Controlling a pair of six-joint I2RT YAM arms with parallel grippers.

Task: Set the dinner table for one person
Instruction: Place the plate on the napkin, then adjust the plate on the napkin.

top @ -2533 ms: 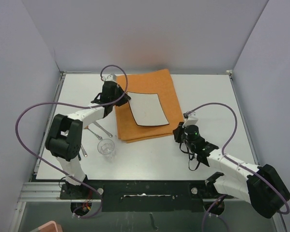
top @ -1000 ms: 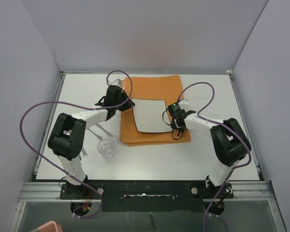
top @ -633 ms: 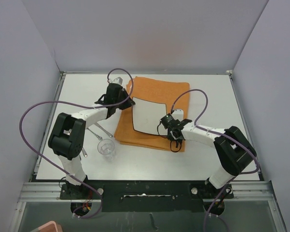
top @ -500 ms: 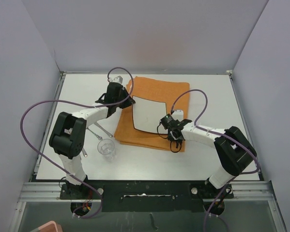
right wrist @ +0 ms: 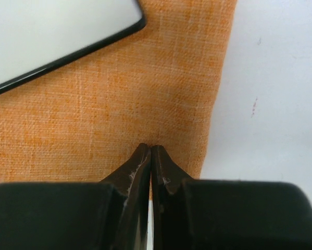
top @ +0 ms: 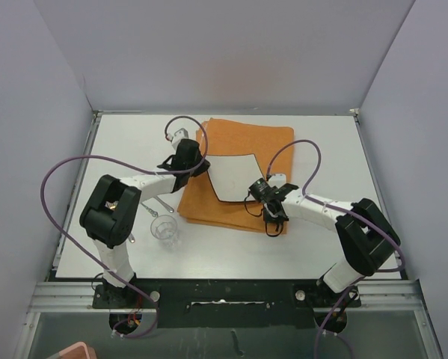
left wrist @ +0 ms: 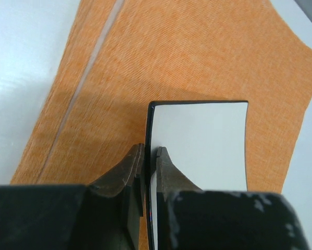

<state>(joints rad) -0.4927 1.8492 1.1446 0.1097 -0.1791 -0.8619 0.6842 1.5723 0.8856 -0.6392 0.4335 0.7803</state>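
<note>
A white plate (top: 231, 176) with a black rim lies on the orange mat (top: 238, 138) on the dinner table (top: 321, 142). My left gripper (top: 200, 167) is shut on the plate's left edge; in the left wrist view the gripper (left wrist: 149, 151) clamps the thin rim of the plate (left wrist: 202, 140) over the mat (left wrist: 187, 52). My right gripper (top: 274, 211) is shut on the mat's near right edge. Seen from the right wrist, its tips (right wrist: 151, 148) meet on the cloth (right wrist: 119, 104) beside the bare table (right wrist: 281, 104), with the plate's corner (right wrist: 51, 36) beyond.
A clear glass (top: 164, 228) stands near the left arm's base. Metal cutlery (top: 158, 200) lies on the table left of the mat, partly under the left arm. Grey walls close in the table on three sides.
The mat has been turned and still lies skewed. My right gripper has moved nearer with the mat's edge. My left gripper has moved down with the plate.
</note>
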